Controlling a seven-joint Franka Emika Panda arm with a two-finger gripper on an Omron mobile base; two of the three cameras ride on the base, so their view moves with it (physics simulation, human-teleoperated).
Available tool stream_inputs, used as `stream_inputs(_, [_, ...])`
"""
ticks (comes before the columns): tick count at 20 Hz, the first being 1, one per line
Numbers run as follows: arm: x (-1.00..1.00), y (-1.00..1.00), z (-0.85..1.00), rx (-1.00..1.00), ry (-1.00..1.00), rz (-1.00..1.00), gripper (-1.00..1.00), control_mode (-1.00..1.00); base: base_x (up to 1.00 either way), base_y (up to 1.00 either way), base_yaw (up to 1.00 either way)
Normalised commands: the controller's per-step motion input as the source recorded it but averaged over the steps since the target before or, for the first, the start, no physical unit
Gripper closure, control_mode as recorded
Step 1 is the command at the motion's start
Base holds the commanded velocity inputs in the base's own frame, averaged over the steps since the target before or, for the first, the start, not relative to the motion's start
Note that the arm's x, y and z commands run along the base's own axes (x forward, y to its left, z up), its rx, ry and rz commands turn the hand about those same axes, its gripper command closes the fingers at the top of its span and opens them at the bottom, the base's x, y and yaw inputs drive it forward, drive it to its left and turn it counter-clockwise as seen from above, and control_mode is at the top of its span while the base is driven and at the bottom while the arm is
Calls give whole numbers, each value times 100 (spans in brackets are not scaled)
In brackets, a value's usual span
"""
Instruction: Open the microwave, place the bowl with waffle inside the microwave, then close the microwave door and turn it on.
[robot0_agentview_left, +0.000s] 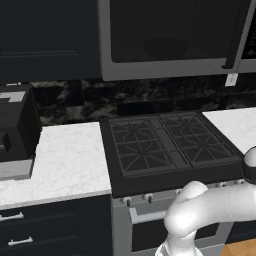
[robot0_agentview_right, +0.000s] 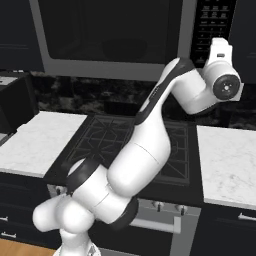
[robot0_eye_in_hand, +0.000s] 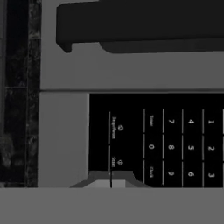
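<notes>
The arm rises from the base, bends at the elbow and reaches up and forward, its wrist held high at the right. The gripper points straight ahead, its two fingers pressed together with no gap, nothing between them.

a rendered home kitchen: a black gas stove with grates and front knobs sits between white marble bench tops, a microwave hangs above it, with dark cabinet doors, drawers below and a black speckled backsplash.
</notes>
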Motion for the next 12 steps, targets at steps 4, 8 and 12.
stream_inputs(4, [36,-2,0,1,0,0,100,-100,0,0,0])
stream_inputs(8, [44,-10,0,1,0,0,100,-100,0,0,0])
stream_inputs(12, [45,-24,0,0,0,0,100,-100,0,0,0])
